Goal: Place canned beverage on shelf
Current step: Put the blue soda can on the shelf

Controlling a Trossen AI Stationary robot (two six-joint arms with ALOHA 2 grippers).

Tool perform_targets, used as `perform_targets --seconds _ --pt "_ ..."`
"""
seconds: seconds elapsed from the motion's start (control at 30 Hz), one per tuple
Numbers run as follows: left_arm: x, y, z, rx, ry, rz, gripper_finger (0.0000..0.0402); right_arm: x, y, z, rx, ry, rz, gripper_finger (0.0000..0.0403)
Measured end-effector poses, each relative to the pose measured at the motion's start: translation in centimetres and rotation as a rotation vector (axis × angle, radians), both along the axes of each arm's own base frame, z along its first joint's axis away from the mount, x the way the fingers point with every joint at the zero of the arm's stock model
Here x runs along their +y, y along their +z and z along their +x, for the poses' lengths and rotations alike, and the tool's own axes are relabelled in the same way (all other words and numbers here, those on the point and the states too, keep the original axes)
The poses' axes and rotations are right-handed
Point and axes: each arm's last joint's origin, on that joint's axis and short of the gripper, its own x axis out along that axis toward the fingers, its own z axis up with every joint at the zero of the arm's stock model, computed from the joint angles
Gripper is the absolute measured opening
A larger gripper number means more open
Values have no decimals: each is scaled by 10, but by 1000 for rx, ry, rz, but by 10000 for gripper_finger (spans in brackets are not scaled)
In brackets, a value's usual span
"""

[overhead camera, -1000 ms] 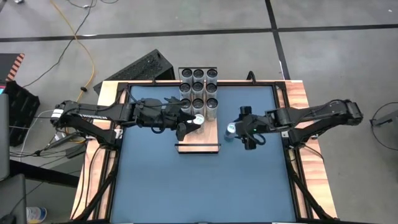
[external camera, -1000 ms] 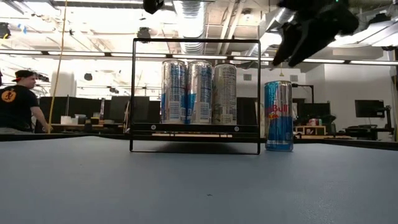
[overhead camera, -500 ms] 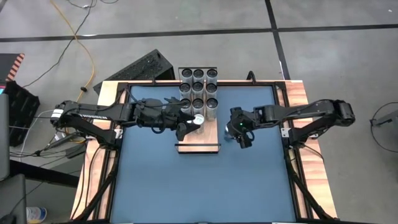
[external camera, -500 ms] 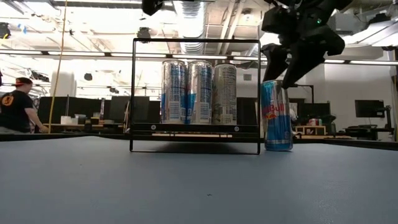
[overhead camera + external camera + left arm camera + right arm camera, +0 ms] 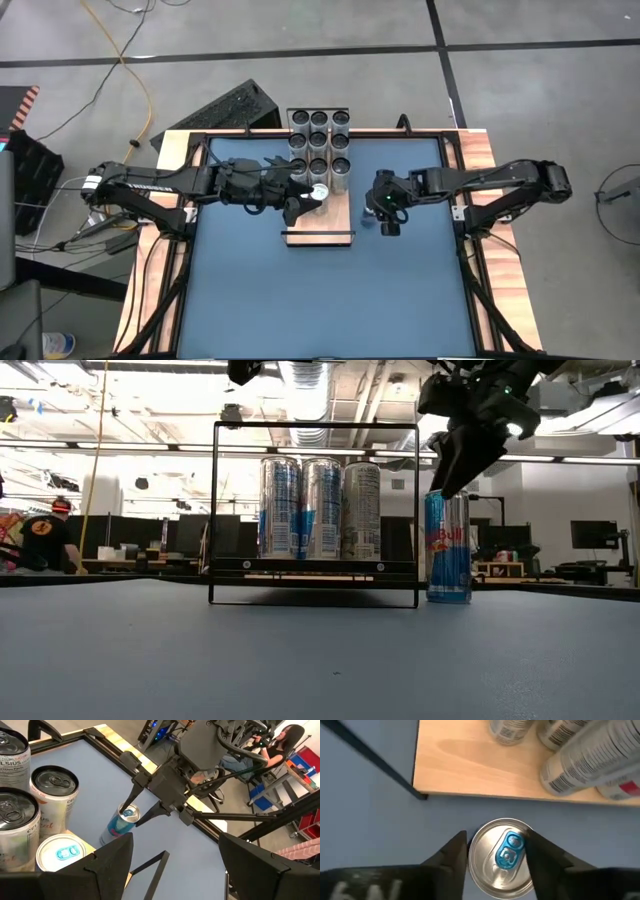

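From above, the right gripper (image 5: 383,212) sits just off the shelf's (image 5: 330,218) right edge, and its body hides nearly all of the can (image 5: 369,219) under it; only a sliver of blue shows. The low view fills that in: the can (image 5: 447,547), blue and silver, stands upright on the blue table (image 5: 320,660) just right of the shelf's black rail, with the right gripper (image 5: 452,482) coming down on its top at a slant. Whether the fingers touch it cannot be told there. The right wrist view settles more: the two fingers (image 5: 451,855) flank the can's lid (image 5: 504,857), one on each side, close against the rim but not plainly clamped, with the shelf's bare wood (image 5: 470,765) just beyond. The left wrist view shows the same grasp from across the shelf, the fingers straddling the can (image 5: 120,822) on the table beside the board. The left gripper (image 5: 300,203) hovers over the shelf's left side next to the packed cans (image 5: 319,150), its fingers apart and holding nothing; its own camera shows them wide at the frame's bottom. The low view shows a person (image 5: 45,540) far back in the room.
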Motion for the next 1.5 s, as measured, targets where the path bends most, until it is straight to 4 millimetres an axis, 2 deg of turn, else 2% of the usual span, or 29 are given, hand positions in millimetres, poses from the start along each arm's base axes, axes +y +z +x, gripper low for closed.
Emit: perform_targets --seconds 0.13,0.23,0.43,0.7,0.9,1.03,1.23,1.33,1.4,1.5 --pt "0 0 0 0 0 0 279 1 0 1 -24 -85 39 123" --pt "0 0 0 1 0 1 279 3 1 3 -51 -110 60 102" --pt "0 -1 0 8 -3 11 279 6 8 9 -105 -111 69 98" --pt "0 -1 0 11 -6 24 279 -2 30 12 -123 -177 41 98" --pt "0 -3 -1 39 -10 36 279 1 52 9 -77 -67 39 102" --pt "0 -4 -1 45 -21 48 279 6 62 5 -36 1 18 144" --pt "0 -4 -1 47 -25 63 279 11 55 1 69 129 -30 277" --pt "0 -4 -1 55 -27 66 279 11 46 9 111 177 -55 334" --pt "0 -5 -1 59 -26 66 279 10 39 14 145 184 -90 358" --pt "0 -5 -1 62 -27 66 279 7 28 22 197 207 -111 370"
